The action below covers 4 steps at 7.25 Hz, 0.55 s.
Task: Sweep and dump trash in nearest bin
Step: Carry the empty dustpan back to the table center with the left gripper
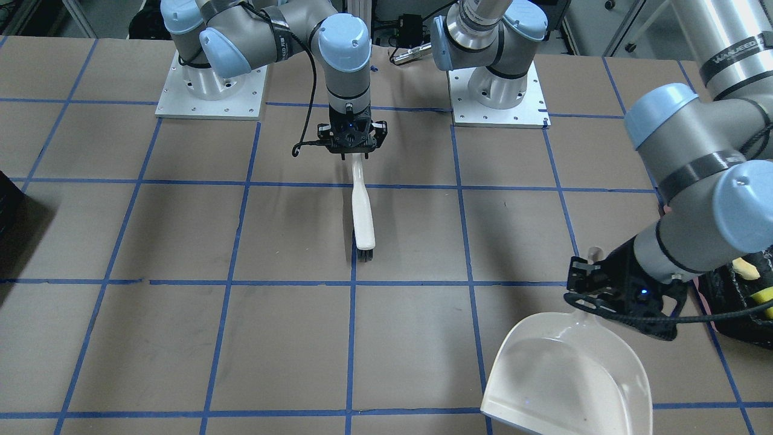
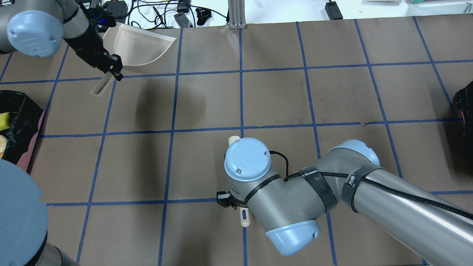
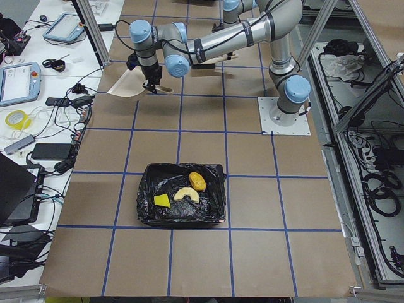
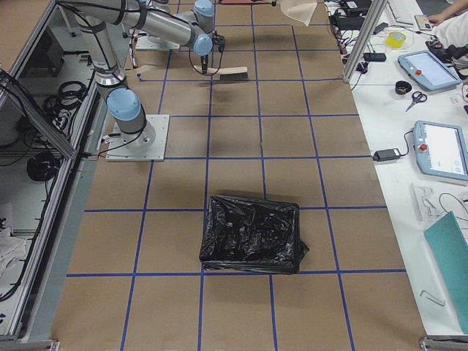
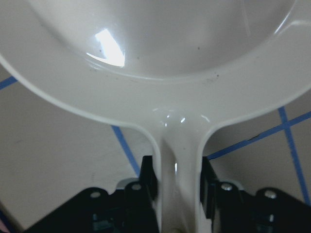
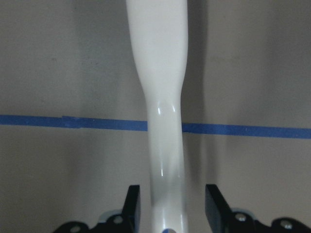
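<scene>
The pink-sided bin (image 3: 148, 214) with its black bag stands at the table's left end and also shows in the overhead view (image 2: 22, 111). In it lie the croissant piece (image 3: 187, 194), the potato-like lump (image 3: 197, 181) and the yellow sponge wedge (image 3: 162, 200). My left gripper (image 1: 589, 284) is shut on the handle of a white dustpan (image 1: 567, 374), held over the table's far side; the pan (image 5: 155, 48) looks empty. My right gripper (image 1: 356, 154) is open around the handle of a white brush (image 1: 362, 205) that lies on the table, with small gaps beside the handle (image 6: 163, 97).
A second bin (image 4: 248, 234) lined with a black bag stands at the table's right end. The brown table has a blue tape grid (image 1: 350, 338). The arm bases (image 1: 211, 90) stand on the robot's side. Cables and tablets lie beyond the far edge (image 3: 57, 101).
</scene>
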Available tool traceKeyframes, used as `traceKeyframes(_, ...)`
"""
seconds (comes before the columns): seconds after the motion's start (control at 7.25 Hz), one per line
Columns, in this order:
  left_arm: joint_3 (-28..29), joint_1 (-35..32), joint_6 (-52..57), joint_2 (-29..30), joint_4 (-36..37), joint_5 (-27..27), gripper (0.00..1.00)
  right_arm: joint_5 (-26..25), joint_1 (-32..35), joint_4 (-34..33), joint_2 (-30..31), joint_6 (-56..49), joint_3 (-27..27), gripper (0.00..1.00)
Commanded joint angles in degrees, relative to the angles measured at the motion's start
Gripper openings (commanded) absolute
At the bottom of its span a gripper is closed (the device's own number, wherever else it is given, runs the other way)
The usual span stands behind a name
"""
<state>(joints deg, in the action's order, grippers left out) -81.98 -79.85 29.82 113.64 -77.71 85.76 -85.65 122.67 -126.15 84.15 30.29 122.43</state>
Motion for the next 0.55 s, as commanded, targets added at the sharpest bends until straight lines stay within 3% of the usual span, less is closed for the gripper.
traceKeyframes(0.0, -0.72, -7.57, -13.16, 1.75, 0.71, -2.96, 0.0, -0.13, -0.93, -0.24, 0.4, 0.12, -1.04, 0.89)
traceKeyframes(0.14, -0.72, -10.91, -16.69, 2.63, 0.97, -2.96, 0.0, -0.3, -1.11, 0.03, 0.75, 0.2, -3.49, 1.0)
traceKeyframes(0.41, -0.72, -18.37, -23.46, 4.65, 1.06, -2.96, 0.0, -0.48, -3.55, 7.89, 2.06, -0.32, -9.89, 1.0)
